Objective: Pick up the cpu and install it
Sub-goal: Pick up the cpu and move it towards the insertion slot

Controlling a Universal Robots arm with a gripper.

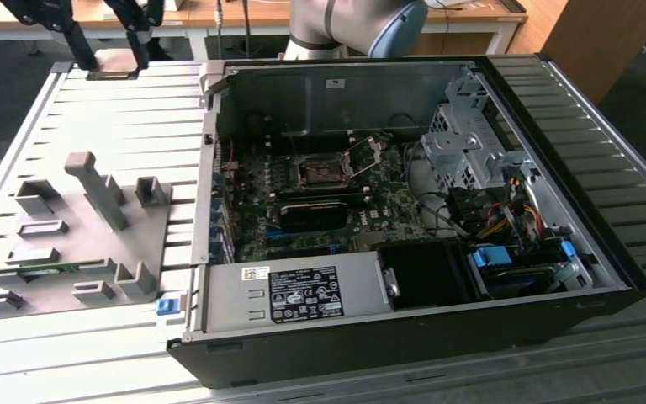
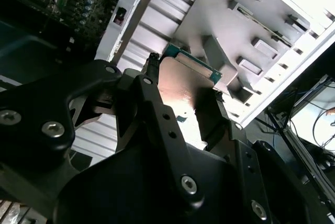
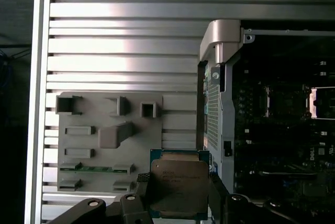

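The cpu [image 3: 179,183] is a flat square chip with a silvery top and a green edge. My gripper [image 3: 178,187] is shut on it, one dark finger on each side, as both wrist views show. In the second wrist view the cpu [image 2: 184,85] sits between the fingertips [image 2: 152,62]. In the exterior view my gripper [image 1: 108,61] hangs high at the far left, above the slatted table, with the cpu [image 1: 110,74] held level. The dark square socket [image 1: 325,172] on the motherboard stands apart to the exterior view's right, its metal frame [image 1: 365,145] lifted open.
An open computer case [image 1: 413,320] lies on the slatted table [image 1: 132,109]. A grey tray [image 1: 76,227] with raised blocks lies beside it, with a thin green memory stick [image 1: 48,269] in it. Drive cage and cables [image 1: 491,168] fill the case's right side.
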